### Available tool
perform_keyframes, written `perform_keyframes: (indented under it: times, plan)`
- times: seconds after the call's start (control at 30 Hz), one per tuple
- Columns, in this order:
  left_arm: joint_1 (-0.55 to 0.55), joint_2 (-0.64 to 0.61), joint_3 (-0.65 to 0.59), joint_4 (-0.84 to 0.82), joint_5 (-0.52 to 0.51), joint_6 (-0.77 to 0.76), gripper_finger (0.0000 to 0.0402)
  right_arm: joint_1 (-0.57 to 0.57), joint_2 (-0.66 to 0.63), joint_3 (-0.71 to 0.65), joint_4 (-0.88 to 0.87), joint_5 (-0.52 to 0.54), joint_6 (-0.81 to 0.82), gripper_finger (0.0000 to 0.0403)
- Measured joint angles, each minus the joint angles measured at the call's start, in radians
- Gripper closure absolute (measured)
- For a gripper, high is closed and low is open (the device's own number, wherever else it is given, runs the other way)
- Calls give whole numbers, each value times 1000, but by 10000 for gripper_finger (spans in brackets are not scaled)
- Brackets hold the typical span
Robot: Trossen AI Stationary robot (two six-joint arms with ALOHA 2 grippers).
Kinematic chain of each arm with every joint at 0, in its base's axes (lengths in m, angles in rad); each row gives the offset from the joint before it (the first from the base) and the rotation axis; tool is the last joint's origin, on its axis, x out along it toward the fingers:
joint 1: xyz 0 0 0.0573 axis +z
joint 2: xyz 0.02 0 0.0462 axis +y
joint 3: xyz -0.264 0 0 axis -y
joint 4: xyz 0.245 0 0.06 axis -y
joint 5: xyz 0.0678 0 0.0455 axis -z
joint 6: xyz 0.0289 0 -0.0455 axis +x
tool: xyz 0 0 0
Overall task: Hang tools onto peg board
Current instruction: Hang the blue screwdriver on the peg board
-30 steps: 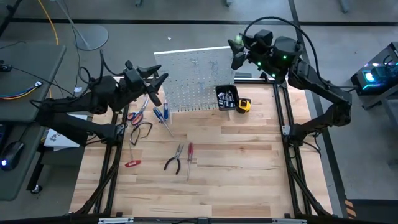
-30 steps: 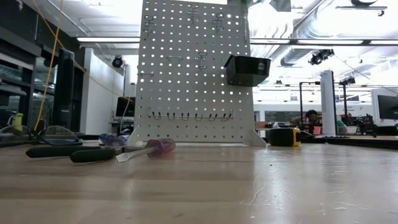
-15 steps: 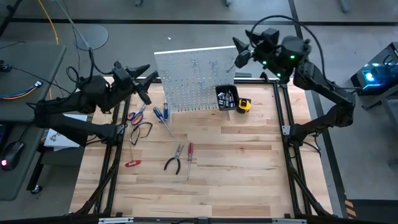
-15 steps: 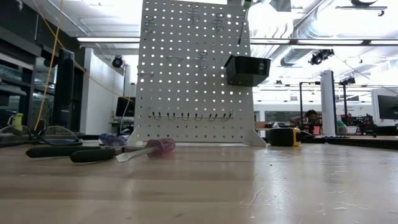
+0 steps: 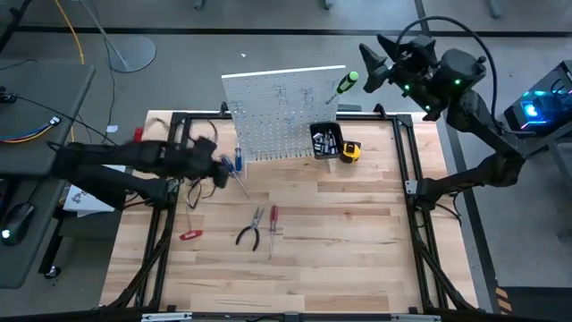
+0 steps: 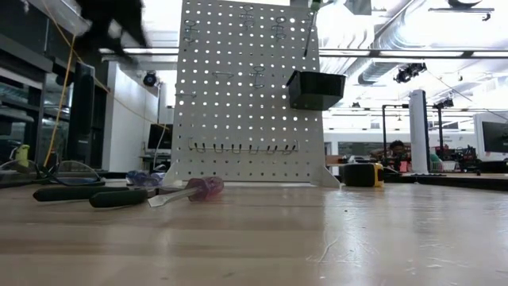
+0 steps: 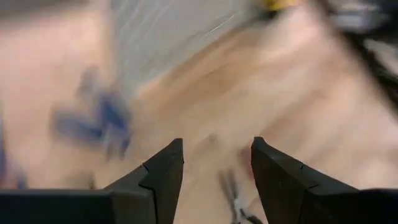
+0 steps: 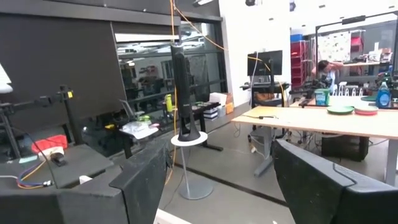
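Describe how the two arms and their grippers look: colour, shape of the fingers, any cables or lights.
Both arms are dark, nearly black, built of jointed segments. The right arm carries looping black cables and small green lights near its wrist. The left arm is blurred, so its details are unclear. The left gripper has two black, wedge-shaped fingers with angular tips. The right gripper has the same two broad dark fingers.

Robotics lab: workbenches (image 8: 311, 121), monitor (image 8: 264, 63), ceiling ducts (image 6: 381, 71), black metal frame (image 5: 407, 161).
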Motion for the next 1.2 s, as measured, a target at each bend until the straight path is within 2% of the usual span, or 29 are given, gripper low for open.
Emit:
perform_keyframes:
  times: [0.13,0.23,0.33,0.47,0.6,0.73,0.93,1.2]
  plan:
    - [2,79,-166,-1,72,-475,229,0,0,0,-13,0,0,128]
    - [5,133,-279,29,97,-714,229,0,0,0,-34,0,0,128]
    - [26,172,-357,122,78,-876,229,0,0,0,-48,-1,0,128]
    - [66,213,-381,267,13,-898,229,0,1,0,-48,-1,0,128]
    - [133,267,-381,310,-42,-874,229,0,1,0,-55,-2,0,128]
    - [212,323,-381,323,-30,-873,229,0,1,0,-66,-2,0,128]
    - [299,378,-381,456,-22,-809,229,0,1,0,-79,-2,5,128]
    - [352,472,-380,493,58,-807,229,0,1,0,-84,-2,7,128]
